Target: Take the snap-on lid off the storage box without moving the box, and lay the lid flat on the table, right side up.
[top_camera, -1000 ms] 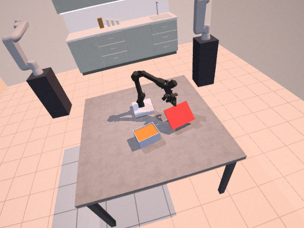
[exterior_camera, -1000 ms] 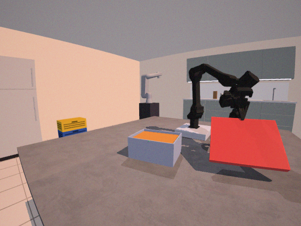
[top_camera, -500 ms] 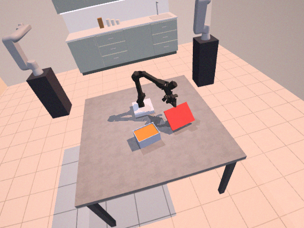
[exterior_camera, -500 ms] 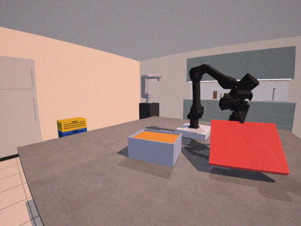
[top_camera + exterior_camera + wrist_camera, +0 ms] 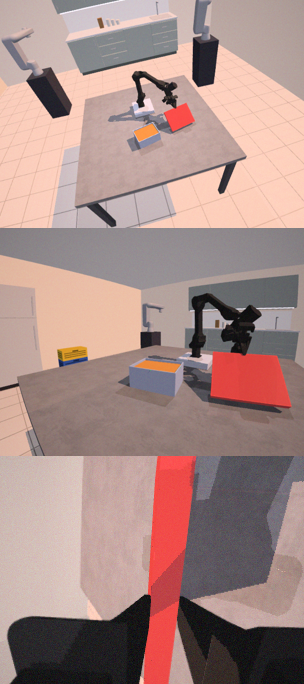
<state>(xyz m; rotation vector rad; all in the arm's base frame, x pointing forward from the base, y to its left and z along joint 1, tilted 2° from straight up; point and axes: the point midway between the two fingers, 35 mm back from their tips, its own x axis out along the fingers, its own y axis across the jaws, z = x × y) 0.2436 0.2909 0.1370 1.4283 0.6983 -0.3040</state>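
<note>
Probably biggest risk: fingers [image 5: 175,107] [image 5: 244,354], nearly closed on edge of red lid [image 5: 179,117] [image 5: 249,378] [image 5: 172,521], release while it tilts above bench [image 5: 119,169] [image 5: 124,422]; far edge drops first, lid slides. Box [image 5: 150,141] [image 5: 152,380] sits open, well apart.

Two raised room views, wrist close-up

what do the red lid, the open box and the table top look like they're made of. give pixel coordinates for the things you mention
Lid [image 5: 179,117] [image 5: 249,380] [image 5: 172,521]: probably matte plastic, evenly red.
Box [image 5: 150,141] [image 5: 152,380]: perhaps plastic too, smooth blue-grey walls without grain.
Table top [image 5: 112,162] [image 5: 149,427]: concrete or stone look, dull with cloudy grey-brown mottling; possibly laminate.
</note>
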